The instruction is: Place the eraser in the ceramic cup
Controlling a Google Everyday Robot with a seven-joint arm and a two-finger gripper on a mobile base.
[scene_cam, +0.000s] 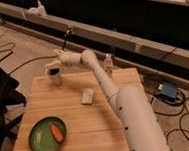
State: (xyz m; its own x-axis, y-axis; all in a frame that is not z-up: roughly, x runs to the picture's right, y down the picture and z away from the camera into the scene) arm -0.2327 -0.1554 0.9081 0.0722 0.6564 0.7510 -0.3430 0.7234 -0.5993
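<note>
Your gripper (pixel 53 70) hangs right over the cup (pixel 55 78); can't tell if it's apart or clamped. Eraser's prob light, stiff, grippy: pinch its long sides.

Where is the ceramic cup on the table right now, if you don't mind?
The ceramic cup stands at the wooden table's far left edge, directly under the gripper.

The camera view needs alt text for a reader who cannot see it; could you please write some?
A white robot arm reaches across a wooden table, its claw directly over a ceramic cup at the far left corner. A flat white block lies mid-table, a green plate holding an orange piece sits near the front left, and a small bottle stands at the far edge.
</note>
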